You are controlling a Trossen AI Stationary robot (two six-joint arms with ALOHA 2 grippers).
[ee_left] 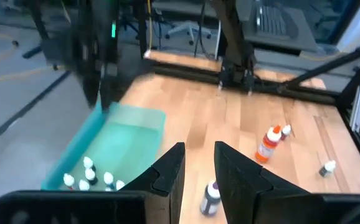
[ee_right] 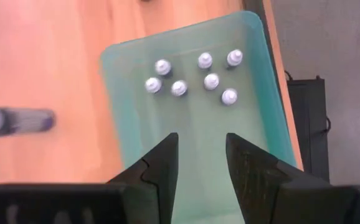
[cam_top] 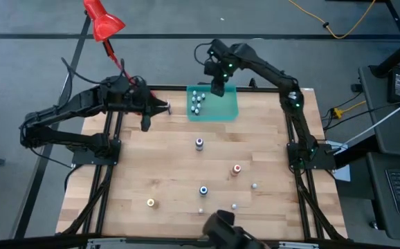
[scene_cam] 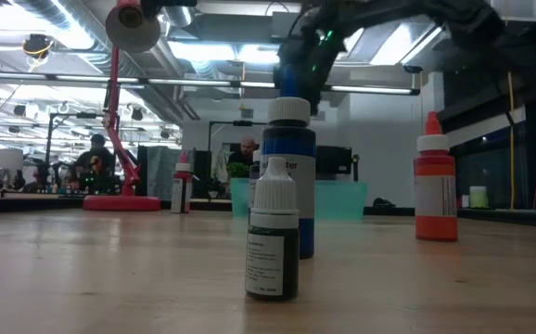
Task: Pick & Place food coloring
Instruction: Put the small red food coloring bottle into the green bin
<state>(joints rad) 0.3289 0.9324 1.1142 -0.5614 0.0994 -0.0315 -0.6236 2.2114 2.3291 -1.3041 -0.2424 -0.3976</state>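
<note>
Right claw [ee_right: 200,163] – hung open and empty over the teal tray [cam_top: 228,111] | left claw [ee_left: 198,168] – open, empty, waiting beside it | seven small bottles [ee_right: 195,78] in tray, others [cam_top: 203,189] on worktop [cam_top: 144,159] | risk – a low dip could knock the packed bottles over

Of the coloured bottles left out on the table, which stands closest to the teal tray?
The pink-capped bottle, just left of the tray; the orange, blue and yellow ones stand farther away.

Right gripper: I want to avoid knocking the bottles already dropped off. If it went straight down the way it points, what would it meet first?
Probably the bare floor of the teal tray. The right gripper, fingers apart and empty, points beside the small white-capped bottles, not at them.
</note>
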